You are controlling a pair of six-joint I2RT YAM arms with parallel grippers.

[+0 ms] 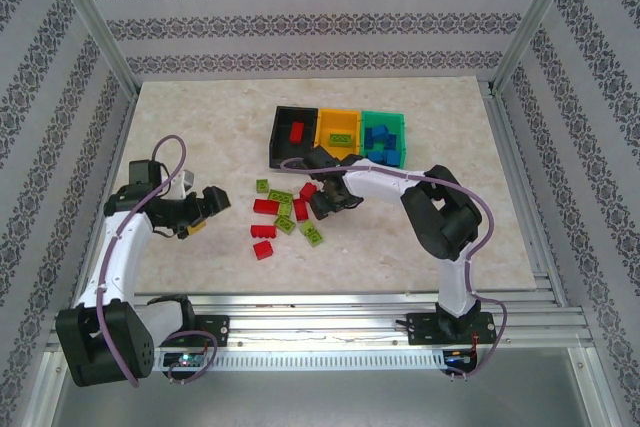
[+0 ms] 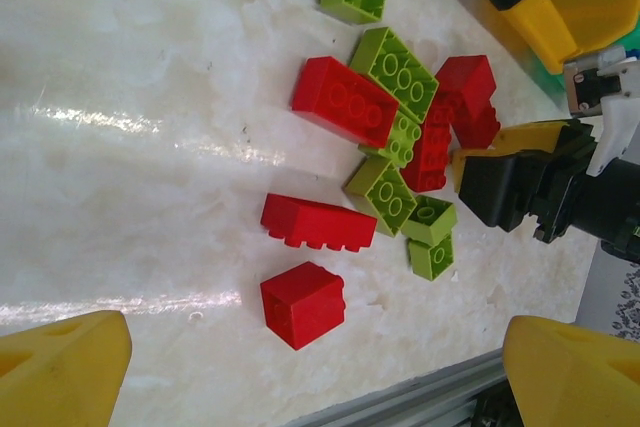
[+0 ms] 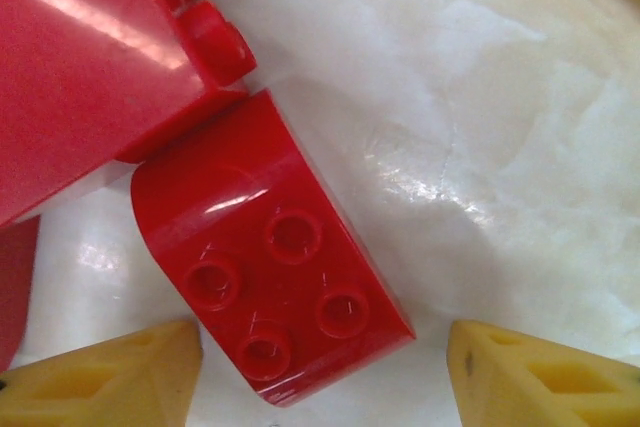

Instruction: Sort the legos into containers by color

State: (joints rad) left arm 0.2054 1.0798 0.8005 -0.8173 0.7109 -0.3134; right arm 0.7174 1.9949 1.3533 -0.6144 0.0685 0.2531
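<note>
Yellow-tipped left gripper [image 1: 207, 211] hangs spread wide and empty, left of the loose legos [image 1: 284, 213]; these red and lime bricks lie scattered mid-table; right gripper [image 1: 327, 203] sits low at the pile's right edge, jaws parted around a red brick [image 3: 270, 287], not clamped; behind, the containers [image 1: 341, 111] hold red, lime and blue bricks.

arms [image 1: 113, 252]: white links, black joints | bases [image 1: 100, 339]: black | cables [image 1: 172, 138]: purple | pincer fingers [image 3: 110, 377]: yellow wedges
</note>
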